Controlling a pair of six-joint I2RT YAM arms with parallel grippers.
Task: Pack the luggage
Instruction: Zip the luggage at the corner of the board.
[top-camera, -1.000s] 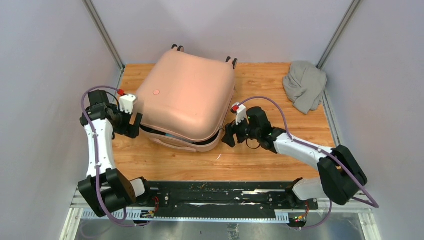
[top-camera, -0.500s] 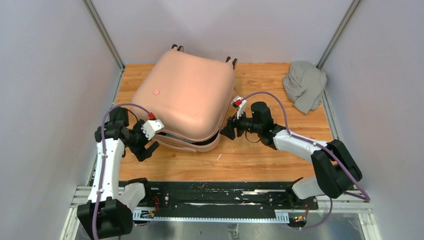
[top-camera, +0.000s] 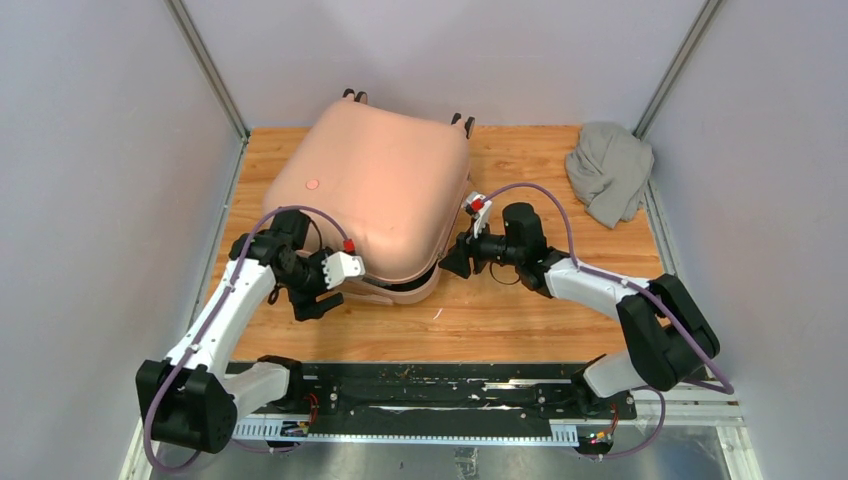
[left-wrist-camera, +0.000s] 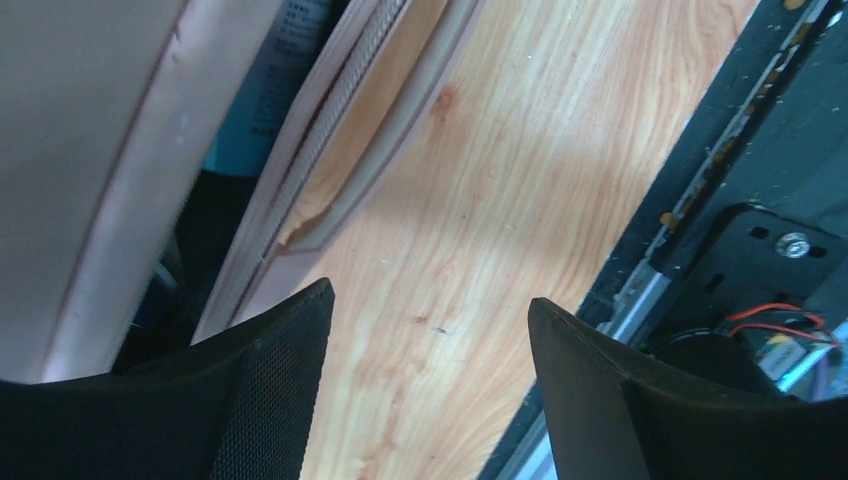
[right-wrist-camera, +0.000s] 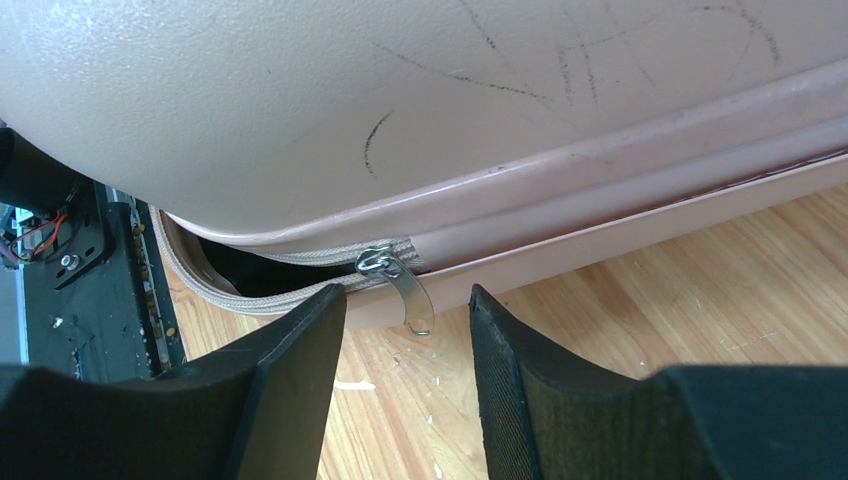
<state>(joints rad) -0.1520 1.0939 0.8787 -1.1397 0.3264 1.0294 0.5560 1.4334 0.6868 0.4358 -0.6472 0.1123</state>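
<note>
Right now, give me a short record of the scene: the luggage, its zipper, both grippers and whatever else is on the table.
luggage: pink, lid down, near seam gaping unzipped
zipper pull: hanging at seam, ungripped
left gripper: open, over table beside luggage
right gripper: open, lined up on zipper pull
grey cloth: far right corner, outside luggage

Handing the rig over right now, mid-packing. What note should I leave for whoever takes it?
Left tool: open, empty, over the table beside the luggage, at its near-left edge.
Right tool: open, with the zipper pull just ahead of its gap, not pinched.
Done: lid is down, but the near corner gapes and the zipper is undone there.
Grey cloth: far right of the table, outside the luggage.
Left to do: grip the pull and run the zipper shut. Probably check first whether the cloth belongs inside.
</note>
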